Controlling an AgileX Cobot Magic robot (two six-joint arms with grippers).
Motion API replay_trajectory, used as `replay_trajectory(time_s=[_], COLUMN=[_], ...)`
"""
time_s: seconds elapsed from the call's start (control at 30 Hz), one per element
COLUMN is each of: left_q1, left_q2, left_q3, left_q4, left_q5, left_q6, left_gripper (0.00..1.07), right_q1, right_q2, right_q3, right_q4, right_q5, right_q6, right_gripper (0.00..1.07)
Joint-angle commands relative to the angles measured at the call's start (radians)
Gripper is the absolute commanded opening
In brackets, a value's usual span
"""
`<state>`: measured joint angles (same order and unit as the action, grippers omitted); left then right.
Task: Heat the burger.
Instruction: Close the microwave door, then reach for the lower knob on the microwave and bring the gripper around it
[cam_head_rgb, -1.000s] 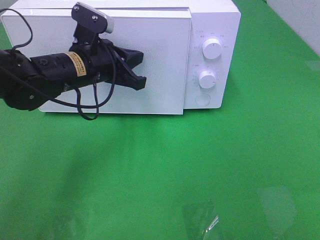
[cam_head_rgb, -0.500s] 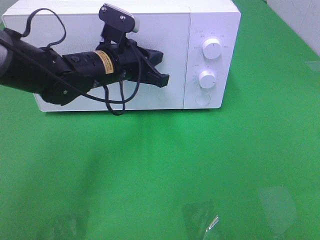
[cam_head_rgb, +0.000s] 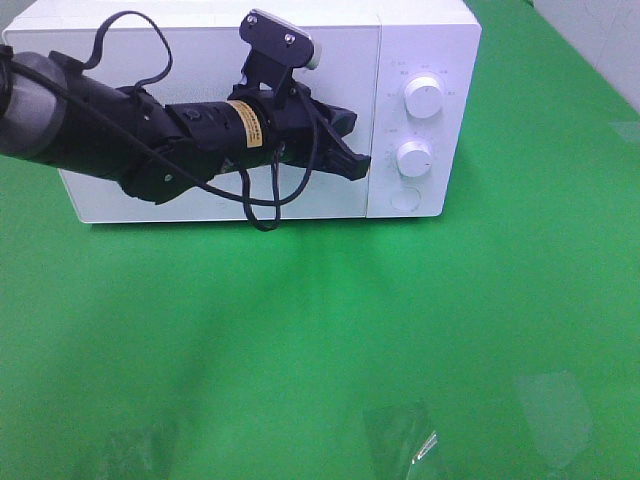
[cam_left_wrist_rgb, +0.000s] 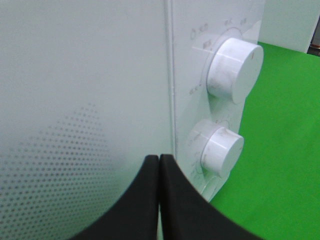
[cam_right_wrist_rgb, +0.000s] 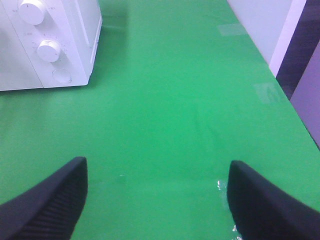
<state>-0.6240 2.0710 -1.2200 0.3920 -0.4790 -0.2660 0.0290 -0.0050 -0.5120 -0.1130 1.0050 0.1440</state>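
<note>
Green tabletop (cam_head_rgb: 400, 320) ×1 | white microwave (cam_head_rgb: 430, 40) ×1 at 12 o'clock, knobs (cam_head_rgb: 425, 98) ×2 | left pincer (cam_left_wrist_rgb: 159, 160) pressed together | right pincer (cam_right_wrist_rgb: 157, 165) wide

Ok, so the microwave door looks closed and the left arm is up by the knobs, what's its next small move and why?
Probably open the left jaws, then turn them down and lower them away from the knobs toward the table. The microwave door sits flush with the front, and the jaws are pressed shut just short of the knobs, so moving clear of the microwave seems the likely next step.
</note>
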Motion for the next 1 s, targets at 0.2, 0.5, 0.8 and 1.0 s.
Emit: replay_trajectory(time_s=[0.2,0.5,0.8,1.0], left_q1=[-0.062,-0.184,-0.268,-0.289], left_q2=[-0.137,-0.228,-0.235,-0.235], left_q3=[-0.032,-0.032,-0.032,-0.032], left_q4=[-0.037,-0.048,-0.062,-0.110], left_q5=[0.363,0.810,1.117,1.458], left_q6=[-0.030,-0.013,-0.013,-0.013], left_gripper=[0.00,0.64,1.00,1.00], right_q1=[-0.006,-0.006,-0.006,-0.006], right_q2=[-0.023,-0.023,-0.023,-0.023], right_q3=[0.002,0.002,0.002,0.002], right_q4=[-0.005,-0.004,-0.004,-0.004], right_q5=[0.001,0.001,0.001,0.001], right_q6=[-0.005,-0.006,-0.005,-0.005], right_gripper=[0.76,0.76,0.76,0.76])
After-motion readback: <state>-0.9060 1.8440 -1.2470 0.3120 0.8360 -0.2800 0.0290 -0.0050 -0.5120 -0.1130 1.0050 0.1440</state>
